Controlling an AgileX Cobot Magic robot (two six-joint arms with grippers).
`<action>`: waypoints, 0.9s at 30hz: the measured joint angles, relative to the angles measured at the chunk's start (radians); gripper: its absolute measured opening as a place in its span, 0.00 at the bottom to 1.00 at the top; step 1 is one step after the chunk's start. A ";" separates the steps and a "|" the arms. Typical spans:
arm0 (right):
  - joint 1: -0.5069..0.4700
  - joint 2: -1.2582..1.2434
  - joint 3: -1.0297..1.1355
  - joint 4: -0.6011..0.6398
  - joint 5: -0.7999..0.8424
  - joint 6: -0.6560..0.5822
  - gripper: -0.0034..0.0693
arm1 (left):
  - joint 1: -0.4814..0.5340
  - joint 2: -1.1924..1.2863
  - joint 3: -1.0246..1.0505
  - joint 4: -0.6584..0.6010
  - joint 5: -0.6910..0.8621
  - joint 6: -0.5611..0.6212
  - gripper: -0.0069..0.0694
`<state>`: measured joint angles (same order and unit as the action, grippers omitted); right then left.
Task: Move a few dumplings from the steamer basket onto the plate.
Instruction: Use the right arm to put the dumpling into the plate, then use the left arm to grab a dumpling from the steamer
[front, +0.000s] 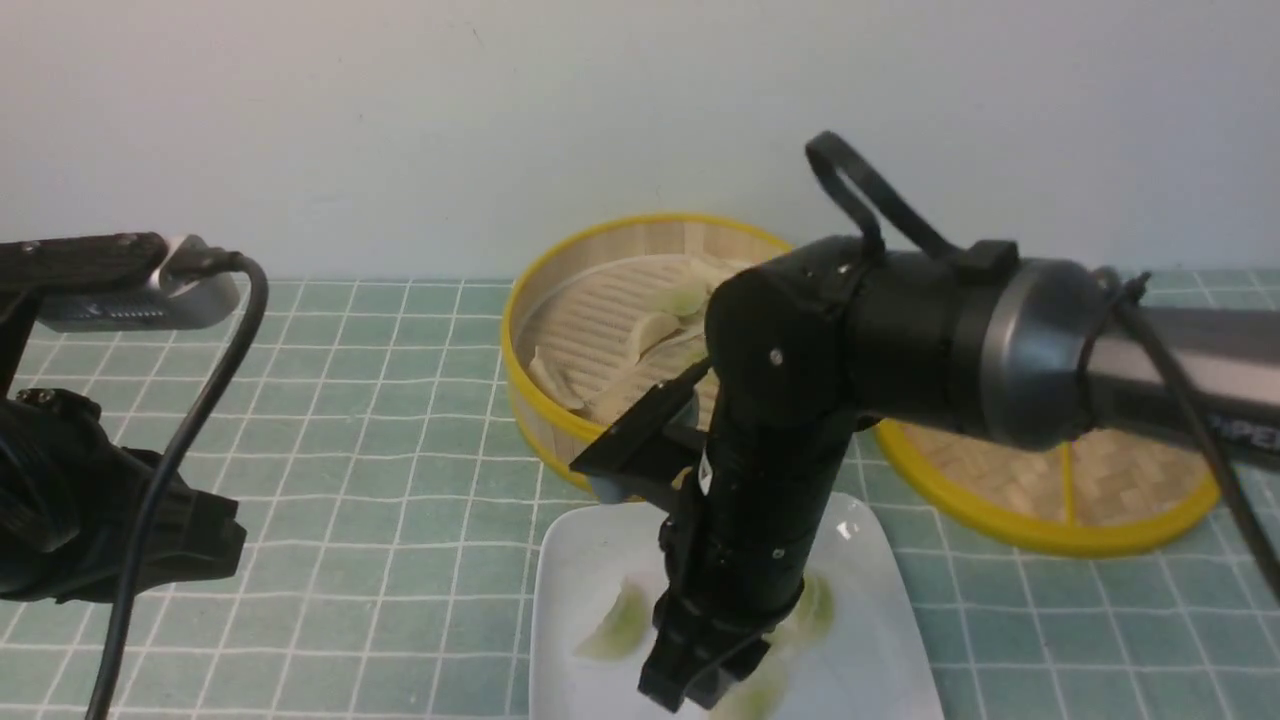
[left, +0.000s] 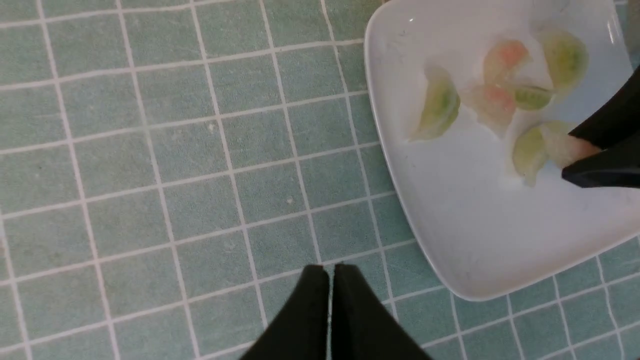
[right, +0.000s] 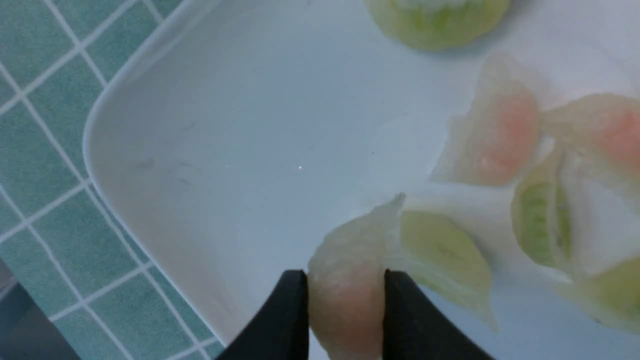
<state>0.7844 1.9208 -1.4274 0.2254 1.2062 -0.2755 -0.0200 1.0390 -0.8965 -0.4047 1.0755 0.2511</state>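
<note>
Right gripper (right: 345, 275) is clamped on one pale pink held dumpling (right: 360, 240), fingers pinching it across its short width. Its long axis runs on from the fingers, pointed tip leading out over the plate (left: 475, 225). It sits up against a green one. I can't tell whether it touches the plate surface.

Left gripper (left: 329, 270): fingers pressed together, nothing between them, over bare tiled worktop (left: 150, 175) left of the plate.

Layout: the plate is at the near edge, about mid-width. The basket (front: 640, 218) is behind it toward the far edge. The lid (front: 1000, 480) lies flat just right of the basket.

Count on the plate:
- four green dumplings (left: 440, 105)
- two pink dumplings (left: 505, 57)
- the gripped one, so seven in all

One green lies apart on the left side. The others cluster, several touching, with long axes pointing different ways.

View differences:
- Front: the right arm covers most of the plate, so only two or three greens show. It's the only view with the basket and lid. At least three basket dumplings (front: 650, 325) are visible, and the arm hides the rest.
- Left wrist: gives the full plate count.
- Right wrist: the only close look at the grip.
</note>
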 joint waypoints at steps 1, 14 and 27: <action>0.002 0.011 0.000 -0.002 -0.002 0.001 0.33 | 0.000 0.000 0.000 0.000 0.000 0.000 0.08; 0.004 0.006 -0.113 -0.040 0.015 0.095 0.70 | -0.001 0.066 -0.058 -0.045 -0.030 0.002 0.08; -0.043 -0.572 -0.008 -0.246 0.042 0.276 0.03 | -0.292 0.580 -0.564 -0.015 -0.029 0.124 0.08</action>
<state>0.7413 1.3484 -1.4350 -0.0206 1.2479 0.0000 -0.3119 1.6188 -1.4606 -0.4202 1.0462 0.3749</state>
